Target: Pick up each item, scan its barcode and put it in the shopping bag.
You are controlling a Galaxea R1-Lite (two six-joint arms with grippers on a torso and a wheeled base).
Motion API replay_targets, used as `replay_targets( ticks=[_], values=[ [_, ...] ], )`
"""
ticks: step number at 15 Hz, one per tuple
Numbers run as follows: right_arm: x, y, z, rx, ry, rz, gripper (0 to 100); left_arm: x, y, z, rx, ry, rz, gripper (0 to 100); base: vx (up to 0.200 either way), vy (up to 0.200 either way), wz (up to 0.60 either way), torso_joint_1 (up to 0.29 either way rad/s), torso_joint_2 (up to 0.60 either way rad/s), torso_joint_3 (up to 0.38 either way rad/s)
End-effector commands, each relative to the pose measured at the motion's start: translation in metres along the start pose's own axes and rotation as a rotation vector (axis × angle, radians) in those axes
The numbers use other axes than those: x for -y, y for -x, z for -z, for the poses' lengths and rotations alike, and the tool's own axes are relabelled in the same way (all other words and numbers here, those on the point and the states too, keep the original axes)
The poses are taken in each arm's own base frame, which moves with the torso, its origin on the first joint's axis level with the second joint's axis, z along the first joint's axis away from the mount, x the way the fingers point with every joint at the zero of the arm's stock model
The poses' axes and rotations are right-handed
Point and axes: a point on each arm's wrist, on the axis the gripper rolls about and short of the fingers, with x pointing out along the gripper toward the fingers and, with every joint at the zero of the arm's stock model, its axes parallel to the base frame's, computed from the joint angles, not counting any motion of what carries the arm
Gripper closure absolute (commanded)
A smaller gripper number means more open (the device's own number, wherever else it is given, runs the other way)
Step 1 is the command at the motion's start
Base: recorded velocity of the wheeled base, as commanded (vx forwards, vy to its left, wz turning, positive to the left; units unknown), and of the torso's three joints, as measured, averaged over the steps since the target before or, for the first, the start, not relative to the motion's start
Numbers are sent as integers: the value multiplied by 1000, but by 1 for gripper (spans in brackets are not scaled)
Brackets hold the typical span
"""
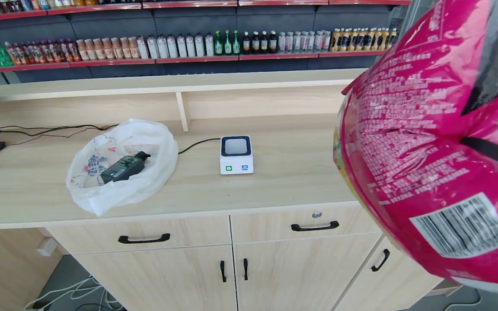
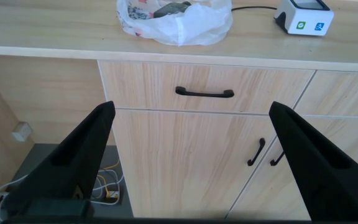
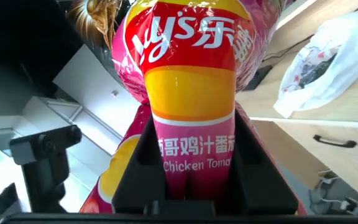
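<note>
Pink chip bag (image 1: 430, 142) right up in our face on the right, right pincer (image 3: 194, 155) clamped on it. Our left pincer (image 2: 191, 112) hangs wide apart below the worktop (image 1: 296, 181); up there we see the shopping bag (image 1: 156, 142) holding a dark bottle (image 1: 123, 168), then the scanner (image 1: 236, 162).

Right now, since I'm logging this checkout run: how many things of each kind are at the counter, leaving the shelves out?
pink chip bag: 1
dark bottle: 1
shopping bag: 1
scanner: 1
Total: 4
</note>
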Motion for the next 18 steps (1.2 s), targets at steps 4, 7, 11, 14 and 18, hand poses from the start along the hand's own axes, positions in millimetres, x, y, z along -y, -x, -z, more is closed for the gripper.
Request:
replay_targets(
  ticks=[4, 7, 11, 14, 18],
  values=[
    [10, -22, -17, -16, 246, 175, 100, 0, 0, 0, 0, 0, -1, 0, 0, 0, 0, 0, 0, 0],
    [19, -36, -23, -5, 427, 398, 100, 0, 0, 0, -1, 0, 0, 0, 0, 0, 0, 0, 0, 0],
    [24, -33, -24, 3, 743, 657, 100, 0, 0, 0, 0, 0, -1, 0, 0, 0, 0, 0, 0, 0],
    [24, -24, -20, -22, 950, 785, 100, 0, 0, 0, -3, -6, 0, 0, 0, 0, 0, 0, 0, 0],
    [22, -21, -18, -46, 1032, 808, 100, 0, 0, 0, -3, -5, 0, 0, 0, 0, 0, 0, 0, 0]
  ],
)
